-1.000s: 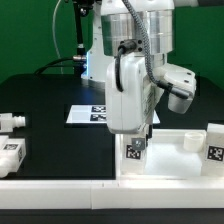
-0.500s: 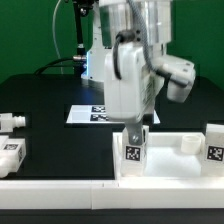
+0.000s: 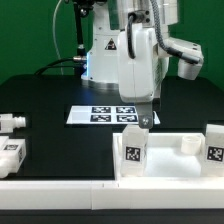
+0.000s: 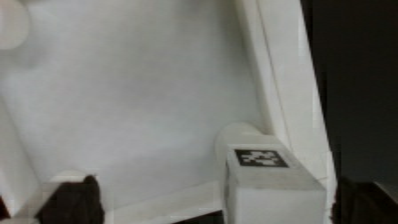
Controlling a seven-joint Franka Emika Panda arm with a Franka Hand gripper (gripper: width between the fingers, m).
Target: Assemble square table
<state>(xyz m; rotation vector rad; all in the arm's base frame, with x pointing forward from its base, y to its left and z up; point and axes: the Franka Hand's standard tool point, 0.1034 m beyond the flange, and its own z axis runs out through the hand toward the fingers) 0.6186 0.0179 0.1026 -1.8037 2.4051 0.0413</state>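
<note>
The white square table top [image 3: 165, 165] lies at the front of the exterior view's right, rim up. One white tagged leg [image 3: 132, 150] stands upright in its near-left corner. A second tagged leg [image 3: 215, 142] stands at its right edge. My gripper [image 3: 146, 120] hangs open just above and behind the first leg, touching nothing. In the wrist view the same leg [image 4: 267, 170] stands against the top's rim [image 4: 285, 60], between my spread fingers [image 4: 71, 198] and clear of them. Two more legs [image 3: 10, 121] [image 3: 10, 156] lie at the far left.
The marker board [image 3: 108, 114] lies flat behind the table top, under the arm. A long white bar [image 3: 60, 186] runs along the front edge. A small white round part [image 3: 190, 143] sits just inside the table top's far rim.
The gripper has let go of the leg and risen away from it, up and toward the exterior view's right. The leg stays upright in the corner.
</note>
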